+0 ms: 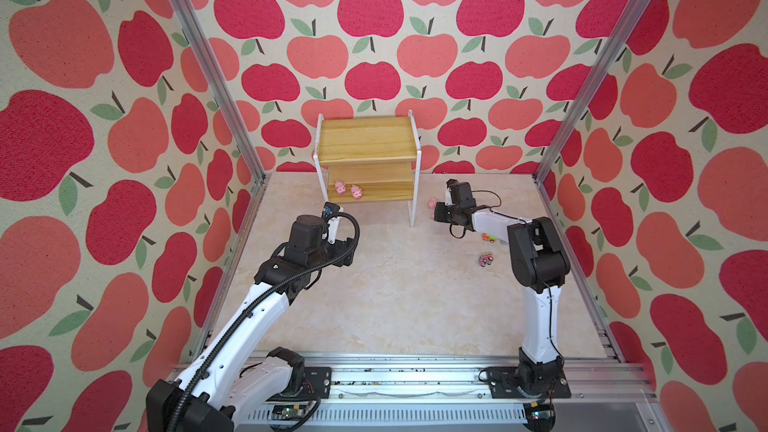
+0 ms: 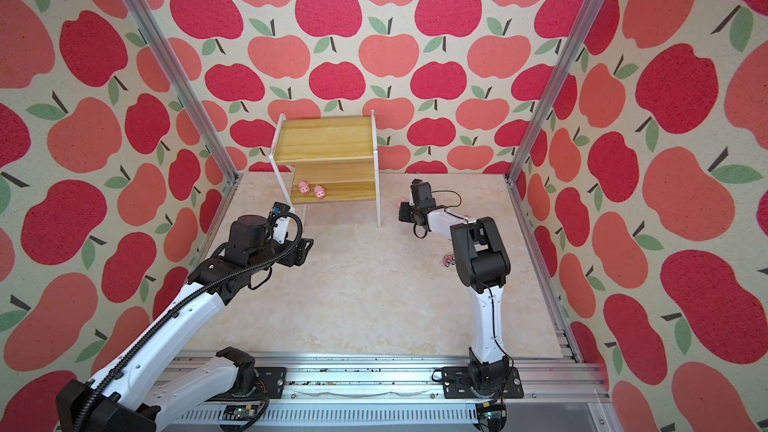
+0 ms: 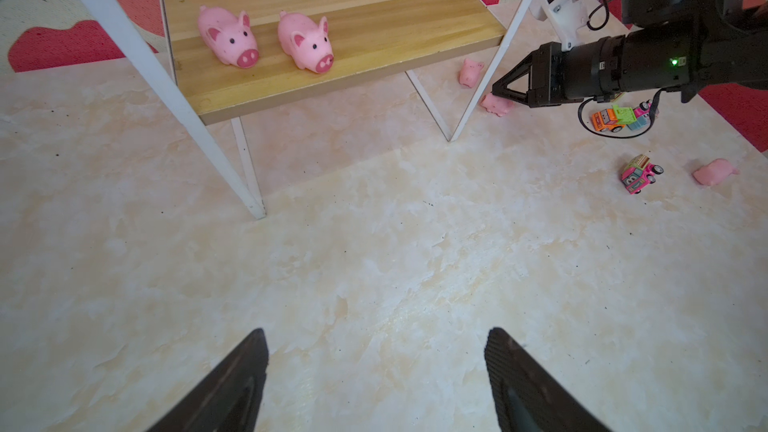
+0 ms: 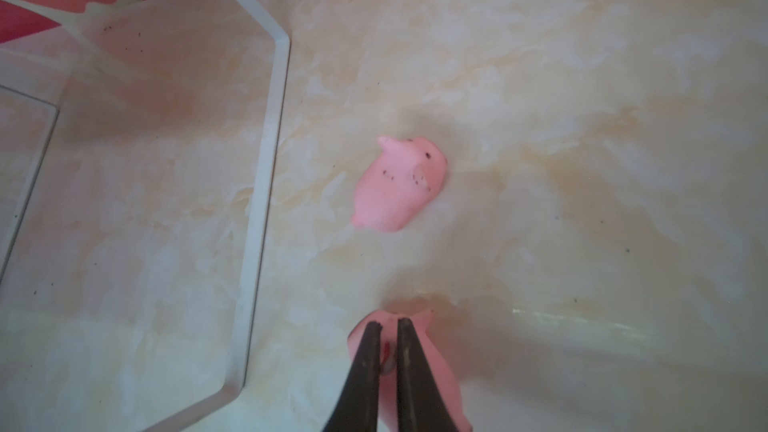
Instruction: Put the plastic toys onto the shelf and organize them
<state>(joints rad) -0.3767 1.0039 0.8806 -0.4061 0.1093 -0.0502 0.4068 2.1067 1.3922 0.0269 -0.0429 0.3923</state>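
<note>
The shelf (image 1: pixel 365 139) (image 2: pixel 328 139) stands at the back, with two pink pigs (image 3: pixel 228 37) (image 3: pixel 305 41) side by side on its lower board. My right gripper (image 4: pixel 388 324) (image 3: pixel 496 91) is low over the table to the right of the shelf. It is nearly shut and empty, with its fingertips just over a pink pig (image 4: pixel 436 367) (image 3: pixel 500 105) on the table. A second loose pig (image 4: pixel 399 184) (image 3: pixel 469 72) lies just beyond it, near the shelf leg. My left gripper (image 3: pixel 376 334) hangs open and empty over bare table in front of the shelf.
An orange and green truck (image 3: pixel 613 118) sits under the right arm, and a pink truck (image 3: pixel 640 174) (image 1: pixel 485 260) is nearer the front. Another pig (image 3: pixel 715 171) lies on its side near the pink truck. The shelf's white legs (image 4: pixel 266 160) stand close to the right gripper.
</note>
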